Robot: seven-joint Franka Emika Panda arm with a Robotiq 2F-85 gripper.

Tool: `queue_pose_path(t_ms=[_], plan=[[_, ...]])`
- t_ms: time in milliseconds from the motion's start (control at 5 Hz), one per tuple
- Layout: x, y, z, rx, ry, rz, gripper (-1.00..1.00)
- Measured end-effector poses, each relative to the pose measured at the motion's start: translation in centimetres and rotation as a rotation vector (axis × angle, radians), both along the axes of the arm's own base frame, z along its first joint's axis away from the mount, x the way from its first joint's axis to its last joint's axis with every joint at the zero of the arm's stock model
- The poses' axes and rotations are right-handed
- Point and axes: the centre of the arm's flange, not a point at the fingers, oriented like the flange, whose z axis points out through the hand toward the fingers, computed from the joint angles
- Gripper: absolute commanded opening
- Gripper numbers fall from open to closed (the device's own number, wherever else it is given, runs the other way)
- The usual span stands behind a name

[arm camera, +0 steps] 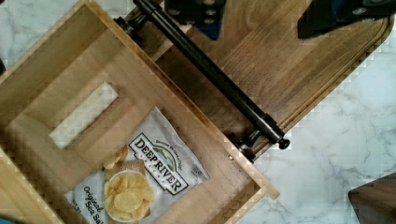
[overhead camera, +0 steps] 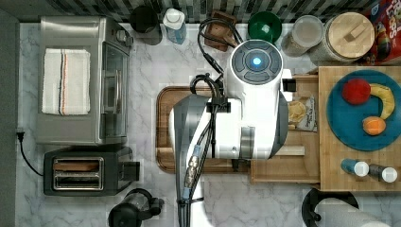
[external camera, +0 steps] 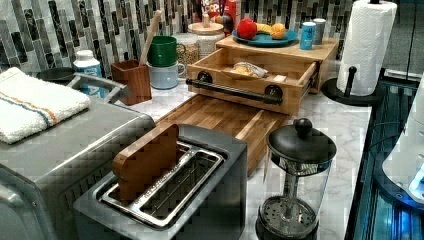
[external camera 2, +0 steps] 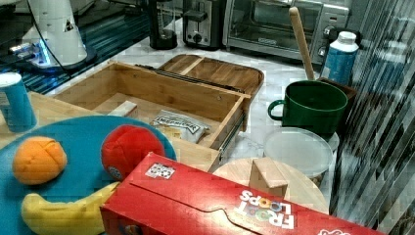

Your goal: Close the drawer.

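Wrist view has the drawer (arm camera: 140, 130) wide open over the dark board (arm camera: 299, 70), chip bag (arm camera: 149, 182) inside. My gripper (arm camera: 261, 16) hangs above the handle (arm camera: 210, 74); its fingers are partly open. I'd say next is pushing that front in.

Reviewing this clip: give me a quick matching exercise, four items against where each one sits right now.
Items:
1. chip bag
2. folded towel
3. wooden block
4. banana

Places:
A. on the blue plate
B. standing in a toaster slot
C. inside the open drawer
D. on top of the toaster oven

Pairs: 1-C, 2-D, 3-B, 4-A
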Motion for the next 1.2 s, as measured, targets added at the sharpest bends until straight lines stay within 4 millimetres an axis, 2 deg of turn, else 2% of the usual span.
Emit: queue_pose_path(t_ms=[400, 600, 800, 1000, 1200], plan=[[-0.2, -1.3, -0.8, -0.009, 0.021, -0.018, -1.00], [-0.3, -2.3, -1.1, -0.009, 0.029, -0.035, 1.00], [0.1, -2.6, -1.4, -0.011, -0.027, -0.018, 1.00], [0.2, -2.2, -2.0, -0.006, -0.034, 0.079, 1.00], [0.4, -1.4, -2.7, -0.023, -0.045, 0.287, 1.00]])
